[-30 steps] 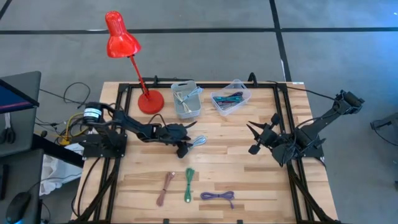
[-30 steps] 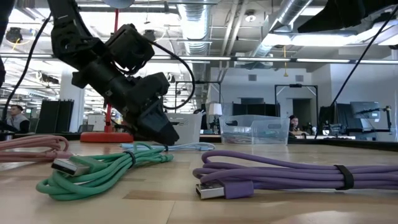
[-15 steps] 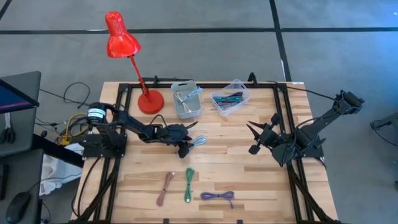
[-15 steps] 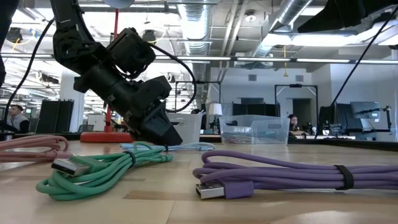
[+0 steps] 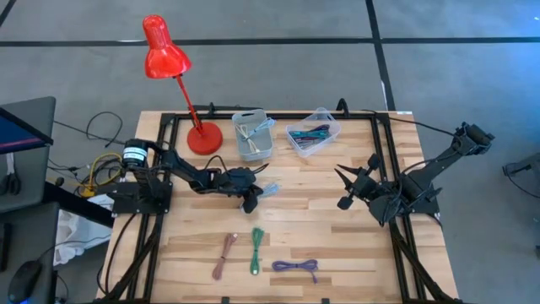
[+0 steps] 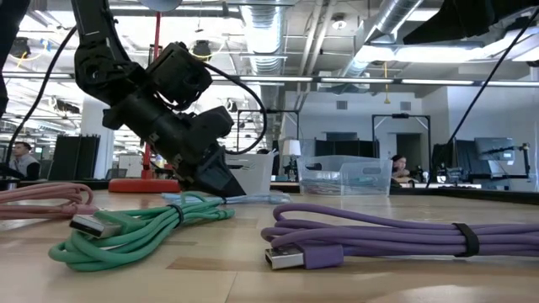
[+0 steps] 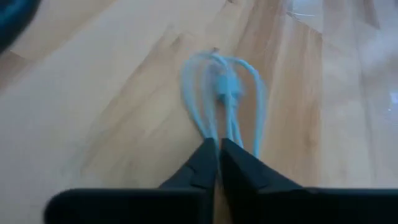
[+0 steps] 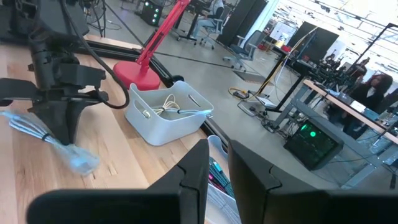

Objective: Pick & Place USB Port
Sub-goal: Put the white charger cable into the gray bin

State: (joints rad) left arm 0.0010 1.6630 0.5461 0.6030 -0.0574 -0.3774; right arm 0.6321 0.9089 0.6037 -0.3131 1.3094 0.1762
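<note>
The left wrist view shows left gripper (image 7: 217, 163) clenched on blue cable (image 7: 225, 93).

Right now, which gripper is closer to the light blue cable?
Left. The left gripper is closed on the light blue cable mid-table; the right gripper waits well off to its right side.

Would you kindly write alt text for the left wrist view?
The left hand, fingers shut, pinches a coiled light blue cable lying on the pale wooden table.
</note>
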